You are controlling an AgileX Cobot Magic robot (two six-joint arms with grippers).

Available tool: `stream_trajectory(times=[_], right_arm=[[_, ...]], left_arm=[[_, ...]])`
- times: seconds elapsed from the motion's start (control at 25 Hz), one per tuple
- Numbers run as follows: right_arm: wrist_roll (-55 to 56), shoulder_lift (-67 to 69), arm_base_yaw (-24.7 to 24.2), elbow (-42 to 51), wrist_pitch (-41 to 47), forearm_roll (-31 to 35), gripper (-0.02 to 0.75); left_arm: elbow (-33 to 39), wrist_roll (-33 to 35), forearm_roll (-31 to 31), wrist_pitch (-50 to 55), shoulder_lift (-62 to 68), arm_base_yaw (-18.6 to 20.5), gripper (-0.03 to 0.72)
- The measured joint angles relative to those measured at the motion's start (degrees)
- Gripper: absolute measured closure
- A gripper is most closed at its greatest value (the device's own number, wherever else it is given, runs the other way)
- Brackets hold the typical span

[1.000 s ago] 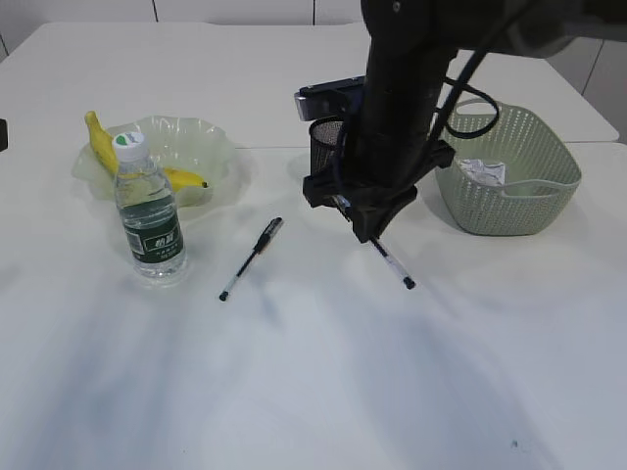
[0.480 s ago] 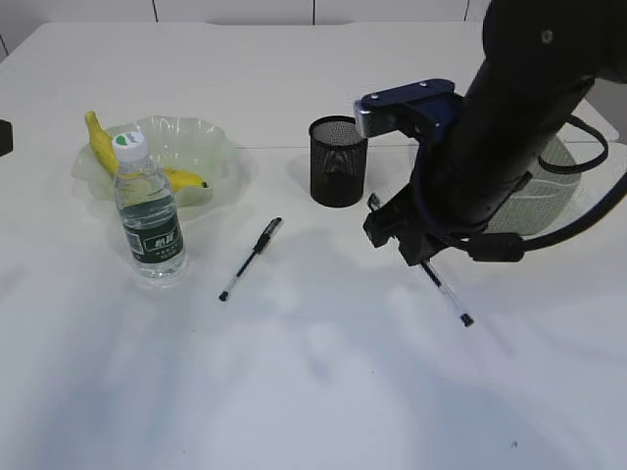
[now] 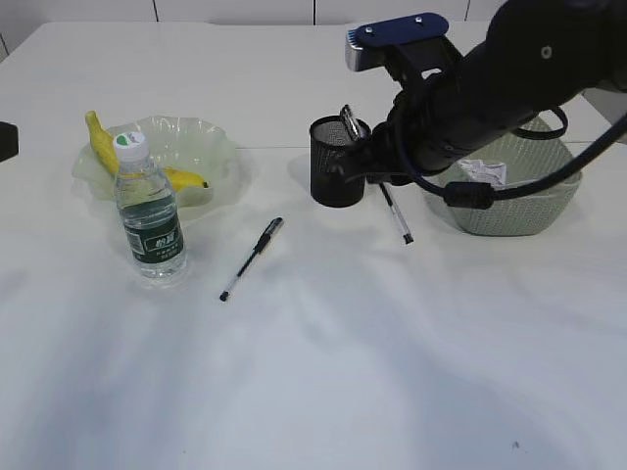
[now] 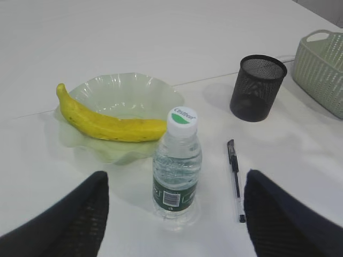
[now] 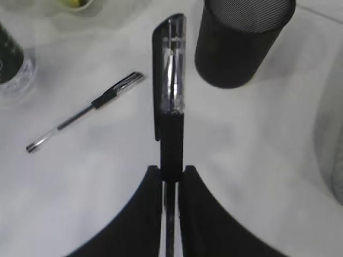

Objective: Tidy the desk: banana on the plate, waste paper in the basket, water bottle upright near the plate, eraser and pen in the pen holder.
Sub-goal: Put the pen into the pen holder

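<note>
Holding a clear black-capped pen (image 5: pixel 170 107), right gripper (image 5: pixel 170 176) clamped on its barrel beside the black mesh cup (image 3: pixel 338 162). Centre and upend it over the rim before release. Left gripper (image 4: pixel 174 214) wide open, empty.

The banana (image 4: pixel 110 124), yellow with dark tips, lies across the pale green ruffled plate (image 4: pixel 120 91) at the left of the white tabletop (image 3: pixel 323 372). The water bottle (image 3: pixel 147 211) stands upright just in front of the plate, clear with a white cap and green label. One pen (image 3: pixel 251 258) lies flat on the tabletop between bottle and pen holder (image 3: pixel 337 161). A second pen (image 5: pixel 170 101) is pinched by the right hand (image 5: pixel 170 187), held off the tabletop beside the black mesh holder. The crumpled waste paper (image 3: pixel 484 171) sits inside the grey-green basket (image 3: pixel 509 211)
</note>
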Motion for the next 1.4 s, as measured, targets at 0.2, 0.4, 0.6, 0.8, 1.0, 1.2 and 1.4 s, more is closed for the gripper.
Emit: stream_trajectory(times=[0.2,0.4,0.6,0.8,1.0,1.2,1.4], right_arm=[[0.0,2.0,-2.8,0.0,-9.3,-0.8,0.696],[0.0,3.7,-3.9,0.0,-20.2,-1.0,0.696],[0.0,7.0,-3.9,-0.7,-30.3,-1.0,0.696],[0.0,10.8,-4.4,-3.3,-34.7,-1.0,0.696],[0.0,13.8,-5.7,-6.3,-38.3,-1.0,0.696],[0.0,17.4,-7.2,-11.7,-40.2,-1.0,0.696],[0.0,22.0,-7.8,-17.8,-40.6,-1.0,0.696]], left_arm=[[0.0,0.0,0.0,-0.1,0.0,0.0,0.137],[0.0,0.0,0.0,-0.1,0.0,0.0,0.137],[0.0,0.0,0.0,-0.3,0.0,0.0,0.137],[0.0,0.0,0.0,-1.1,0.0,0.0,0.137],[0.0,0.0,0.0,-1.5,0.0,0.0,0.137],[0.0,0.0,0.0,-1.6,0.0,0.0,0.137],[0.0,0.0,0.0,-1.6,0.0,0.0,0.137]])
